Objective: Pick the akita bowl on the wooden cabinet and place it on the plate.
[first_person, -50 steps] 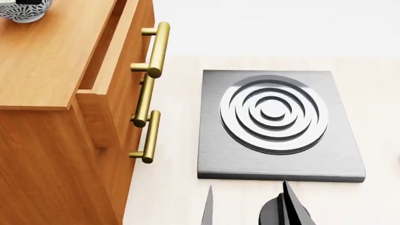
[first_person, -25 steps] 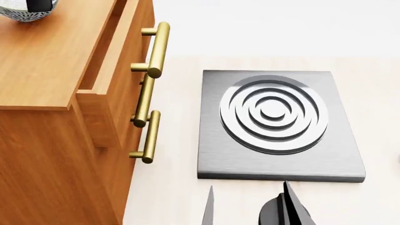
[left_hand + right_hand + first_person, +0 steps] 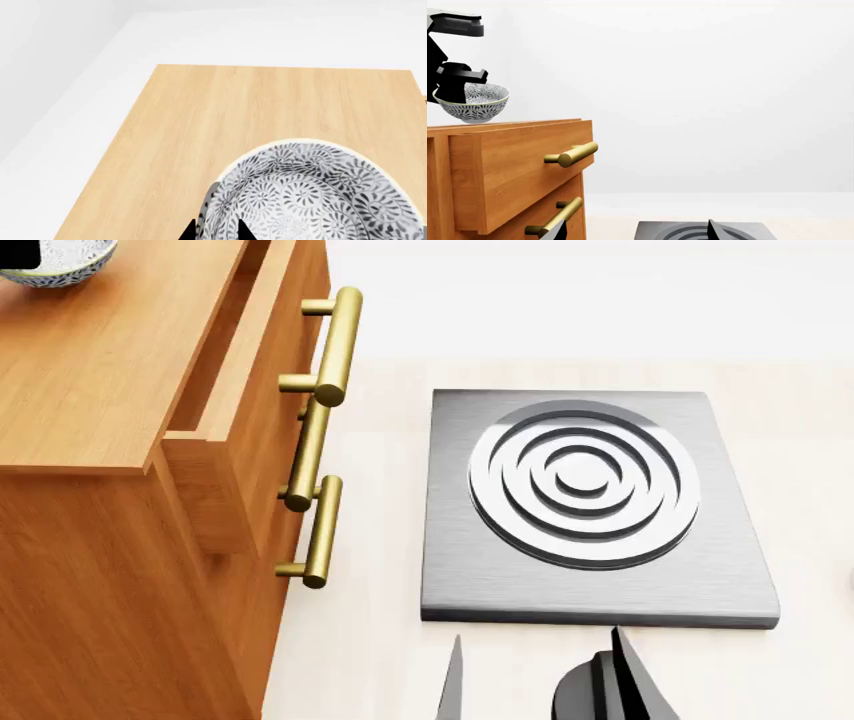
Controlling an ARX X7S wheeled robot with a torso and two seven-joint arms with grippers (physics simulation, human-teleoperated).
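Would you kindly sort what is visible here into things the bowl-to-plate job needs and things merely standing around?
Part of the job:
- akita bowl, tilted, gripped at its rim
- left tool holding it
- wooden cabinet beneath it

Just standing around:
- grey stove on the floor surface
- right tool, open and holding nothing

No plate appears in any view.

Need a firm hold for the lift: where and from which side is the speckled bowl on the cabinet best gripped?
Grip the akita bowl at its thin rim from above, one finger inside, one outside. It sits mouth-up and its curved wall offers no flat sides. The left tool already straddles the rim this way.
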